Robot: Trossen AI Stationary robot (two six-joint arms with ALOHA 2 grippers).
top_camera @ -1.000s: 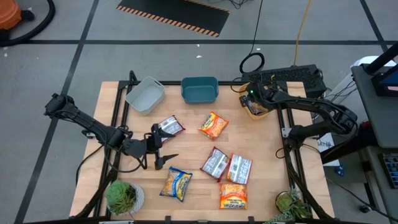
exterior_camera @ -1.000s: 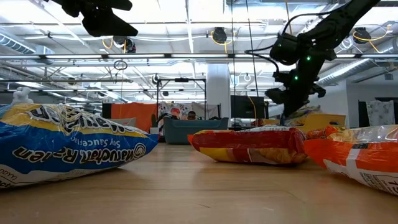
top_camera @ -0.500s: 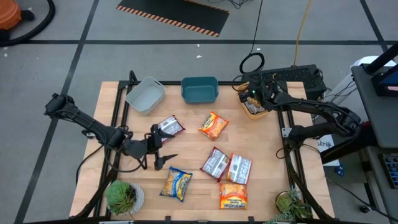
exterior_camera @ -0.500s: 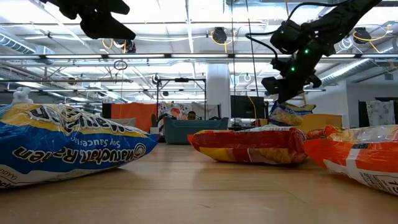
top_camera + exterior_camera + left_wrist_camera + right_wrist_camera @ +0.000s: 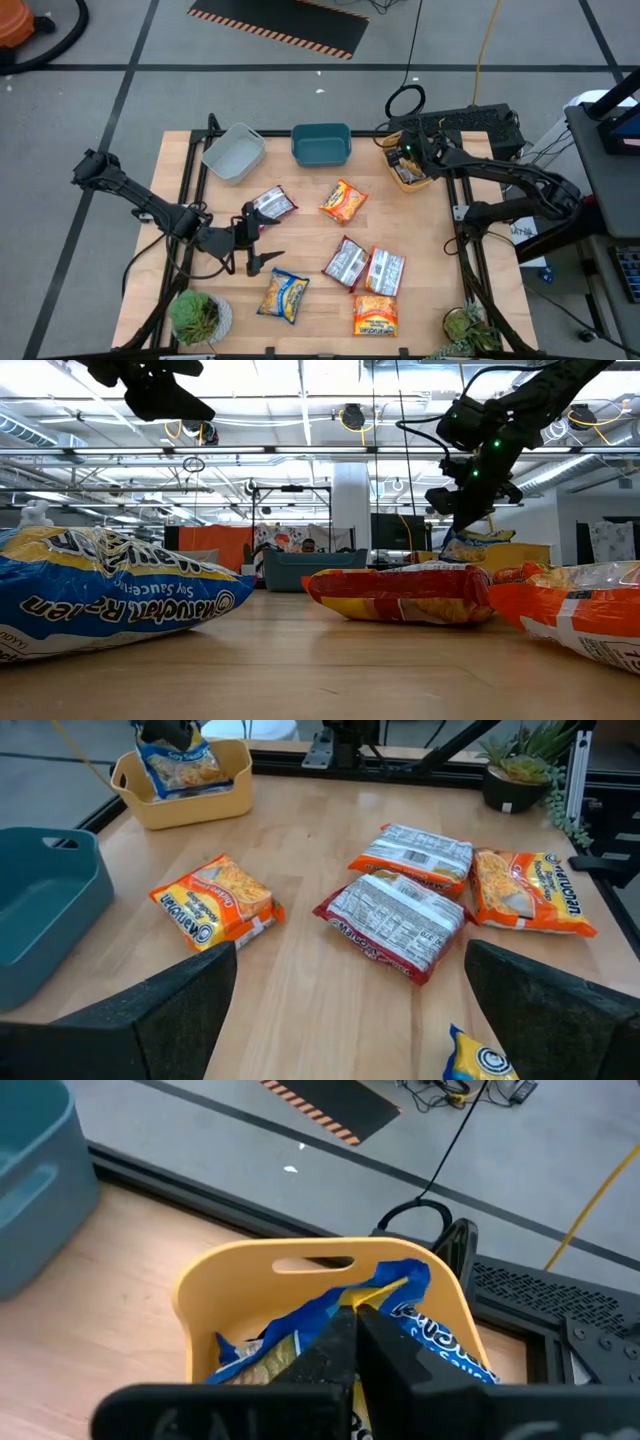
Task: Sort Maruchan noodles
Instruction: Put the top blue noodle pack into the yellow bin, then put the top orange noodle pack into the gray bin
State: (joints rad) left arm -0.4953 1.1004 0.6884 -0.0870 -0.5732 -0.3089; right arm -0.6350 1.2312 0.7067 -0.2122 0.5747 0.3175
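Pinching the top edge of a yellow-and-blue plastic ramen packet (image 5: 400, 1305), the right gripper (image 5: 352, 1342) shows its two dark fingers pressed together only in its own wrist view; that packet stands inside the yellow plastic tub (image 5: 250, 1280) at the table's far right corner. From above, the same gripper (image 5: 407, 155) is a dark lump over the tub (image 5: 408, 176) and its fingers cannot be read.

The left gripper (image 5: 262, 243) hangs over the table's left half with its fingers spread wide and nothing between them. Its wrist camera looks across an orange packet (image 5: 215, 900), two silver-white packets with red (image 5: 395, 920), and another orange packet (image 5: 530, 892) lying flat on the wood.

The overhead view alone shows the whole spread on the pale wooden table (image 5: 440, 260): a silver-and-red packet (image 5: 273, 203) near the left gripper, a yellow-and-blue packet (image 5: 285, 296) at the near edge, a grey plastic tub (image 5: 233, 152) and a teal plastic tub (image 5: 321, 144) along the far edge, and two potted plants (image 5: 198, 315) at the near corners.

The table-level view looks into a workshop with ceiling lights and piping; the near yellow-and-blue packet (image 5: 110, 595) fills its left side and is cut off by the frame, as is an orange one (image 5: 575, 605) on the right.
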